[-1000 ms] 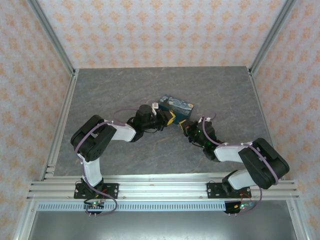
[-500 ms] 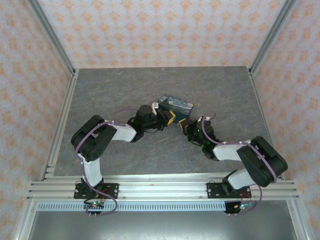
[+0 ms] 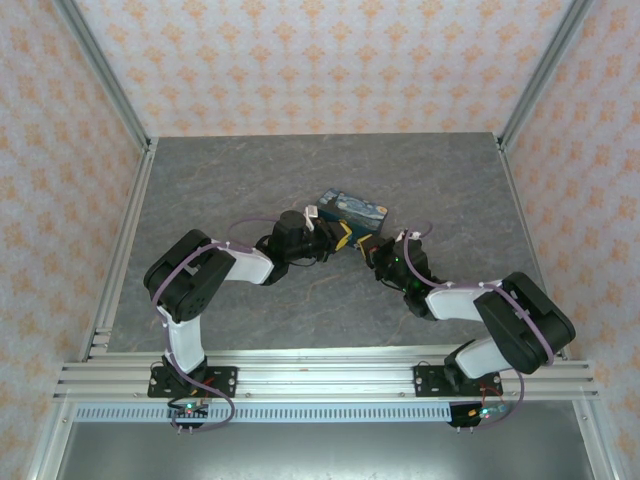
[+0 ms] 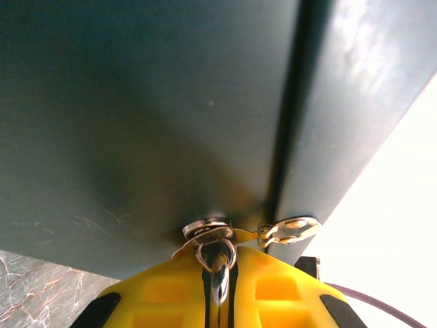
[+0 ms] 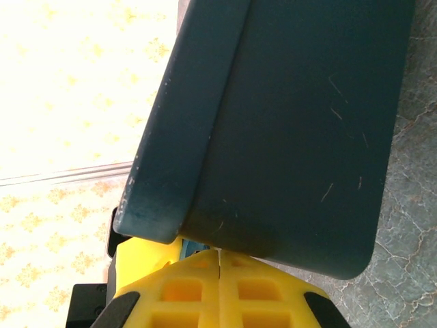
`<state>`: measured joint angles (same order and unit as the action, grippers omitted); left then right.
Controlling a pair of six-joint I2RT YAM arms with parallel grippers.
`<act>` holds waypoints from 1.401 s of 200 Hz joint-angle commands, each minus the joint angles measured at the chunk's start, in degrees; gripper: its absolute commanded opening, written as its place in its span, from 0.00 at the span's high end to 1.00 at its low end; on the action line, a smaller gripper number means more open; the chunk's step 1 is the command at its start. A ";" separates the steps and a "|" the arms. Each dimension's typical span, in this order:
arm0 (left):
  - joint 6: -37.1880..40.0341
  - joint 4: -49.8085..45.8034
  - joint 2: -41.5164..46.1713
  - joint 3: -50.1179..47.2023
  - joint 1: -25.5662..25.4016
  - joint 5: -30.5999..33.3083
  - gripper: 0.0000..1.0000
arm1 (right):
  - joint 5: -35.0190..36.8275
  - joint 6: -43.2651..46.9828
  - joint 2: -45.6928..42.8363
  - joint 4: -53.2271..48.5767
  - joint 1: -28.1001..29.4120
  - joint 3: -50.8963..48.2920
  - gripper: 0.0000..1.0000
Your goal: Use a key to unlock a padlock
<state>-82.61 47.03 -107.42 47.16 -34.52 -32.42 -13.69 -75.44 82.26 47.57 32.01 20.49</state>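
The padlock (image 3: 353, 212) lies mid-table, a block with a starry-night top and dark teal sides (image 4: 150, 116). My left gripper (image 3: 343, 236) comes at its near side from the left. Its yellow fingers (image 4: 164, 290) are shut on the key (image 4: 219, 272), a silvery piece with a ring, and the key's end sits at the round metal keyhole (image 4: 207, 227) in the teal side. A small metal tag (image 4: 290, 231) hangs beside it. My right gripper (image 3: 374, 251) is shut with nothing between its fingers, its tips (image 5: 219, 255) against the padlock's teal side (image 5: 300, 123).
The grey stone-patterned tabletop (image 3: 230, 180) stretches around the padlock. Aluminium frame rails (image 3: 120, 250) run along its left and right edges, with patterned walls behind. Both forearms (image 3: 455, 300) lie low over the near half of the table.
The right wrist has edged slightly toward the padlock. The left gripper and the padlock stay where they were.
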 commanded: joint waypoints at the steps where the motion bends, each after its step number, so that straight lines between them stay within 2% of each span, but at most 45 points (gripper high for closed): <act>1: 0.85 2.77 -0.97 0.57 -1.16 -0.71 1.00 | 1.10 -0.72 0.80 2.26 0.25 2.05 1.00; 212: 2.01 1.17 -1.64 1.56 -2.13 -0.05 1.00 | 0.42 -0.30 -1.10 1.74 0.38 1.75 1.00; 280: 2.54 -0.46 -0.62 1.24 -1.87 -0.66 1.00 | -3.38 2.40 -0.51 1.12 0.41 0.49 1.00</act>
<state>-82.02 46.92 -108.18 47.20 -35.22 -30.79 -14.57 -74.98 82.94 47.13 32.01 21.17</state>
